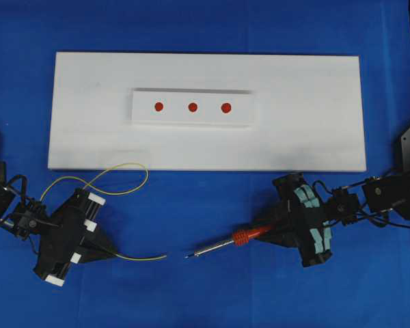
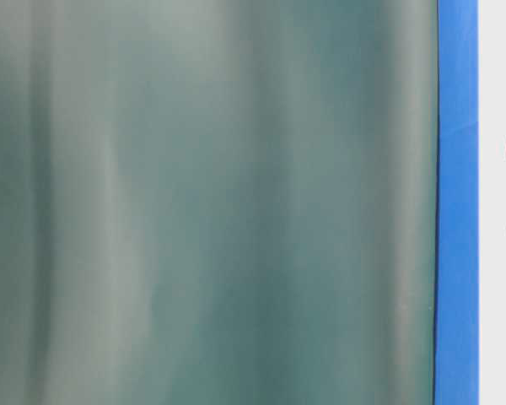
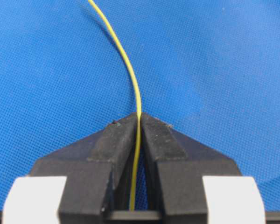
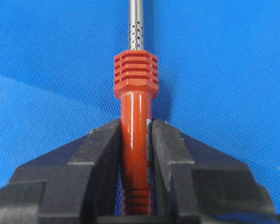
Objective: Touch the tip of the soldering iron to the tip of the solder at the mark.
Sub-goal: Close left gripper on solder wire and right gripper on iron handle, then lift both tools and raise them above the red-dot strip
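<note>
Both arms are down on the blue surface (image 1: 212, 205), in front of the white board (image 1: 307, 137). The left gripper (image 3: 140, 116) has its fingers (image 3: 114, 140) pinched shut on the solder (image 3: 130, 79). The yellow wire runs straight through the seam between the two pads and comes out past the tips, curving away over the blue cloth. From overhead its free end (image 1: 165, 257) pokes out to the right of the gripper, while the rest loops back up toward the board edge.

The right gripper (image 4: 136, 122) is clamped on the soldering iron (image 4: 135, 74). The fingers (image 4: 170, 144) squeeze the orange handle from both sides, the ribbed red collar sits just beyond the fingertips, and the silver shaft sticks out ahead. Overhead, the iron's point (image 1: 187, 257) is near the solder's end but not touching it.

Three red dots (image 1: 192, 106) sit on a raised white strip (image 1: 246, 117) on the board, well apart from both tips.

The table-level view is mostly a blurry grey-green blank.
</note>
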Robot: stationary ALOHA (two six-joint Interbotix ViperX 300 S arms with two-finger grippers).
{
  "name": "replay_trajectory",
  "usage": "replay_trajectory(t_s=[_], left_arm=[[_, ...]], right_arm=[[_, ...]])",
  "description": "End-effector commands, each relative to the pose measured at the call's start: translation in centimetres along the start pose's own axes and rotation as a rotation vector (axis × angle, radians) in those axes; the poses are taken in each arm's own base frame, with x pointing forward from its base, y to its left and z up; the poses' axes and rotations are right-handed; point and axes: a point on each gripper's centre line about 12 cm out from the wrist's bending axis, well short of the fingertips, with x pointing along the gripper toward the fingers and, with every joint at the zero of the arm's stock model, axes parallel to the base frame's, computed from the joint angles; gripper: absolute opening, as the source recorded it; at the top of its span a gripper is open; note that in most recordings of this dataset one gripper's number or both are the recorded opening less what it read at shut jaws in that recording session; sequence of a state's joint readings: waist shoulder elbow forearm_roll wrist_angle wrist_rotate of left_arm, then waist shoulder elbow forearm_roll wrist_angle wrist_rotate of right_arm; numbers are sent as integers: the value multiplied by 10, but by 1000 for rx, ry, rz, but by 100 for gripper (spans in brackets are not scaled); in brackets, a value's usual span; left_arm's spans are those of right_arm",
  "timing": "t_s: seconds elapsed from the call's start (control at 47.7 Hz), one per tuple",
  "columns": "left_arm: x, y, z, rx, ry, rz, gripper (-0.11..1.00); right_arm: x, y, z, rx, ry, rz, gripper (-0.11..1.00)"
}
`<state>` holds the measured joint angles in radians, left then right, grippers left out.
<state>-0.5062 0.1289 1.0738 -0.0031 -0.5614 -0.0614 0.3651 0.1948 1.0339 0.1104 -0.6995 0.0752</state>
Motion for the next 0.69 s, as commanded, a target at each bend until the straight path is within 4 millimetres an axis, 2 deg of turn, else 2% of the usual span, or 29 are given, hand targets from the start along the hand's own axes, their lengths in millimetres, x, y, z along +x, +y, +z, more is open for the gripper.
replay_trajectory(t_s=[0.0,0.105,0.273,0.525,0.671], left_arm=[[-2,-2,12,-5,-41,-6,2],[-9,-3,25,-11,-81,-9,2],[-21,-3,47,-45,-70,-7,2],[-44,6,90,-126,40,32,2],[-62,16,117,-168,75,65,2]], right_arm=[[1,1,12,5,-29,3,7],[-5,2,22,20,-22,6,7],[-23,8,52,25,-2,20,7],[-64,9,101,46,80,26,7],[-85,1,119,57,130,6,7]])
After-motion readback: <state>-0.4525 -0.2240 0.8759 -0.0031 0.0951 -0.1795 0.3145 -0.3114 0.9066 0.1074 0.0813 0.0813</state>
